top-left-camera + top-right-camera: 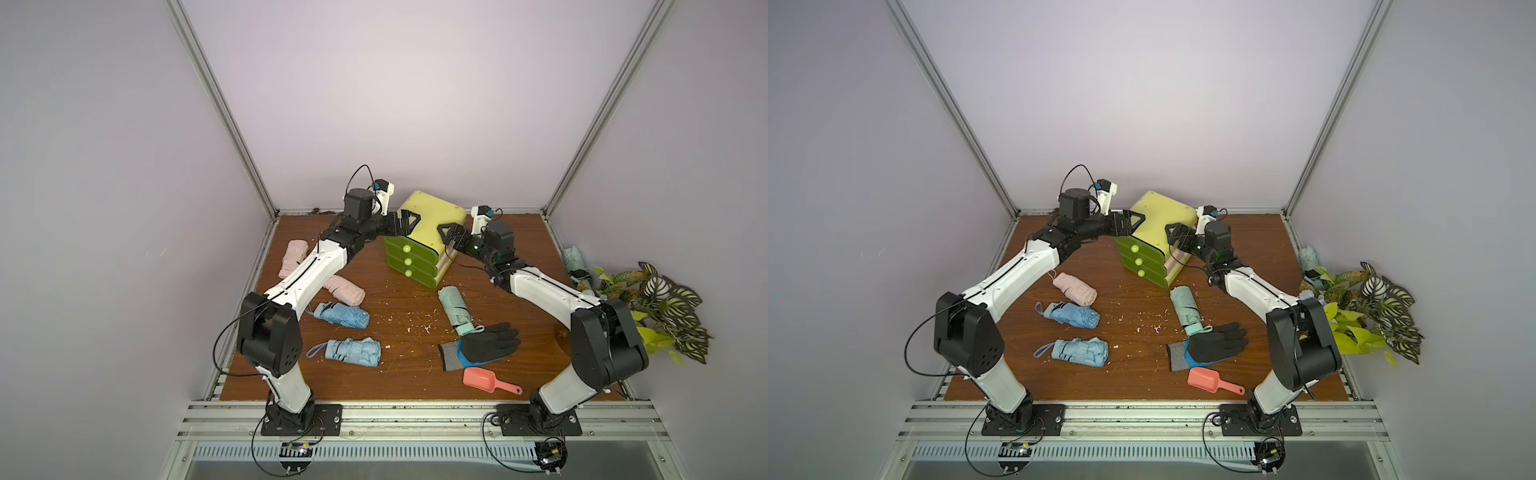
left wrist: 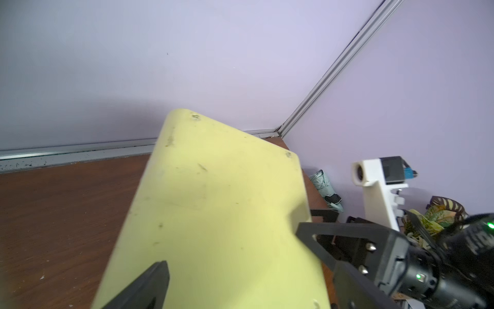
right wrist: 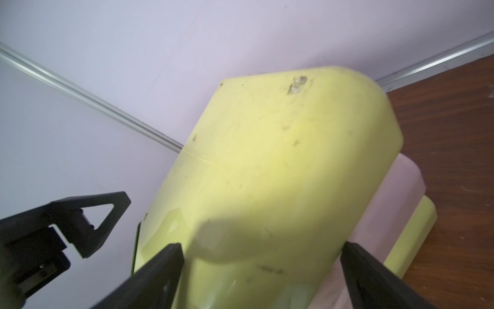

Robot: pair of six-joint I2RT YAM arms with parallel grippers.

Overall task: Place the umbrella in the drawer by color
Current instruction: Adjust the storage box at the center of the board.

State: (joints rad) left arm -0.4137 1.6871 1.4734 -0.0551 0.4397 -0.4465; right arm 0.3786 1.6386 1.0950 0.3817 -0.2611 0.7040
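- Left gripper point(image 1: 405, 222) and right gripper point(image 1: 451, 237): jaws wide apart, empty, flanking the cabinet point(image 1: 430, 216) top.
- Green umbrella point(image 1: 455, 309) lies just before the cabinet front, untouched.
- Brace the cabinet evenly; drawers point(image 1: 419, 262) all appear shut.

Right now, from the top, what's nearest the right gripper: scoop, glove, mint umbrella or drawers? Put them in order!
From the right gripper:
1. drawers, right beside it at the back.
2. mint umbrella, in front of the drawers.
3. glove, further forward.
4. scoop, nearest the front edge.
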